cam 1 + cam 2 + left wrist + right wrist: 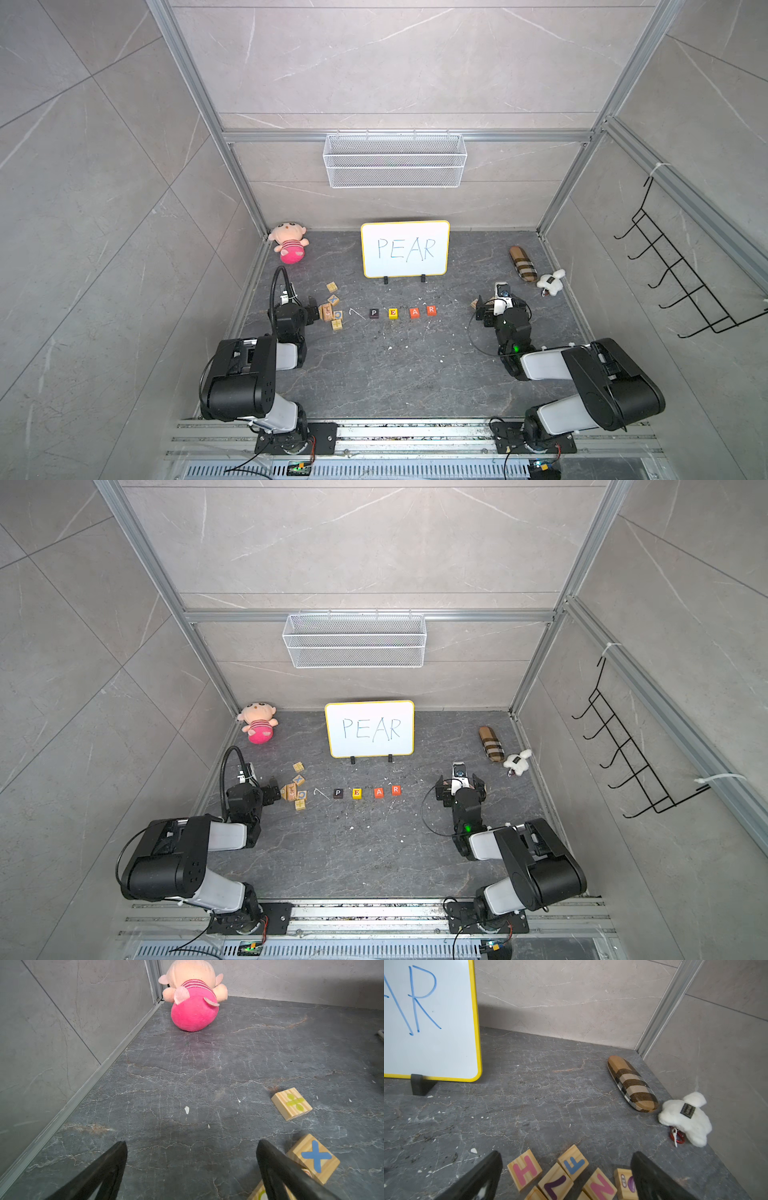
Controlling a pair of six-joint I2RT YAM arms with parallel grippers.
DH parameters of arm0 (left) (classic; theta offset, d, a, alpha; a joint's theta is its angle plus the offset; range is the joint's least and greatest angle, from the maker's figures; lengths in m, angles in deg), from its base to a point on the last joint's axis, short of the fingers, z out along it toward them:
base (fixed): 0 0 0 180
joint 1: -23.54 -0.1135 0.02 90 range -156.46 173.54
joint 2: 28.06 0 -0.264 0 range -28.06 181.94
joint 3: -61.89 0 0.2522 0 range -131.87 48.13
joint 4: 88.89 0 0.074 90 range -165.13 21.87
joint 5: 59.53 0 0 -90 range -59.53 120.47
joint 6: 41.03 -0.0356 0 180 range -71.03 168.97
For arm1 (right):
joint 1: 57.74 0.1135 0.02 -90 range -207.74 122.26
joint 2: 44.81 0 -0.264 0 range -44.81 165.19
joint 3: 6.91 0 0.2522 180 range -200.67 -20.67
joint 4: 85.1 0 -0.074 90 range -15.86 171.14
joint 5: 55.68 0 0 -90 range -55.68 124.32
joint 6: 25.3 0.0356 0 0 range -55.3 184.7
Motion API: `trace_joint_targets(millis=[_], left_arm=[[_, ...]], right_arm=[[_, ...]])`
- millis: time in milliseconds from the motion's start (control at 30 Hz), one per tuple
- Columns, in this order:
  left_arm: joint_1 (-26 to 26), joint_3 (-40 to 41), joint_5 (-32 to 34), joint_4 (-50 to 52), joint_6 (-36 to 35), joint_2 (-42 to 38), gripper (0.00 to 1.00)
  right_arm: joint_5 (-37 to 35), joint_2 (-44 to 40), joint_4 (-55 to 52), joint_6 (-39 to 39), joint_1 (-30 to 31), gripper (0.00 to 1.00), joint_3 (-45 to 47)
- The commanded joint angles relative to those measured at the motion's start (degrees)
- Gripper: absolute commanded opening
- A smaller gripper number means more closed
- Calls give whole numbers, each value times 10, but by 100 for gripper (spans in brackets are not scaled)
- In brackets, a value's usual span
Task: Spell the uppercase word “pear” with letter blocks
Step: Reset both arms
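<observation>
Four letter blocks sit in a row on the dark table in both top views: black P, yellow E, orange-red A and R, reading PEAR. My left gripper stands open left of the row, beside a cluster of tan wooden blocks. In the left wrist view its fingers span bare table. My right gripper is open to the right of the row, above tan blocks marked H, F and N, holding nothing.
A yellow-framed whiteboard reading PEAR stands behind the row. A pink plush doll lies at the back left, a plaid case and white plush toy at the back right. A wire basket hangs on the back wall.
</observation>
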Motion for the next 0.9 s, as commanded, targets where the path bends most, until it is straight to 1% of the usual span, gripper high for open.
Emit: trace_joint_targets(millis=[0,33,100,167,200,267,867], left_arm=[[0,-6,-4,-7,4,-11,100],[1,-6,-3,-6,4,-11,100],[2,-6,-2,-7,4,-11,100],[1,-6,-2,-6,4,-11,100],[1,-6,-2,-7,4,-11,100],[2,-6,-2,-6,4,-11,100],[2,-10,-3,1,2,-10,100]], right_arm=[[82,19,23,13,-20,99,3],[86,35,34,13,-23,99,-6],[116,16,-54,25,-41,99,-34],[134,31,-52,36,-57,99,-50],[152,24,-96,50,-73,99,-63],[164,28,-86,53,-81,99,-62],[162,27,-94,52,-81,99,-64]])
